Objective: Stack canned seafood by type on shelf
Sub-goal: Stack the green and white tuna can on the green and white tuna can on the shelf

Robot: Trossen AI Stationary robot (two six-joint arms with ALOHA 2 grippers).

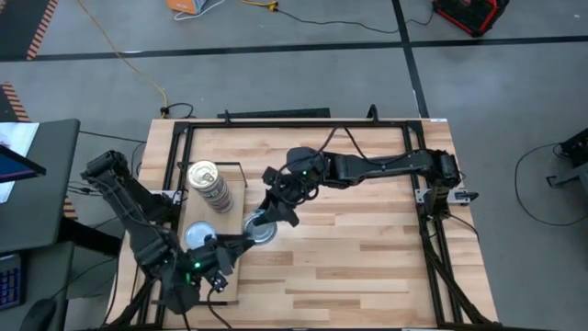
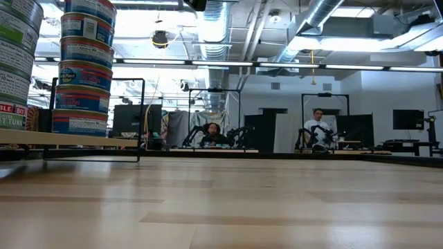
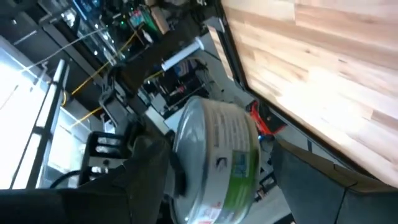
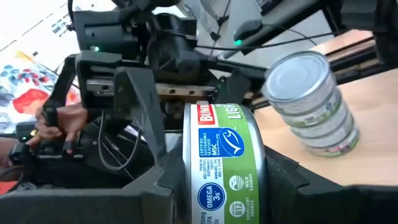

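A green-labelled tin [image 1: 262, 230] with a silver top hangs over the table just right of the shelf [image 1: 235, 198], between both grippers. My right gripper [image 1: 272, 217] comes from the far right and is shut on it. My left gripper [image 1: 241, 244] reaches in from the near left, open, with a finger on each side of the same tin [image 3: 217, 162]. On the shelf stand a gold-topped stack [image 1: 209, 184] and a blue-silver-topped stack [image 1: 196, 235]. The low view shows both stacks [image 2: 84, 69] [image 2: 14, 62] resting on the board, but not the held tin. My right gripper pinches the tin [image 4: 222, 168] between its two fingers [image 4: 155, 186], one on each flat face, with the green label wall toward the wrist camera. The tin is lifted clear of the table. My left gripper has one finger [image 3: 146, 177] close against the tin's silver face [image 3: 193, 143]; whether it touches, I cannot tell.
A black frame [image 1: 423, 184] runs around the butcher-block table [image 1: 367, 257]. The shelf's thin wire frame [image 2: 142, 117] stands at its far end. Bare wood lies to the right of the shelf. People sit at other stations [image 2: 318, 128] in the room behind.
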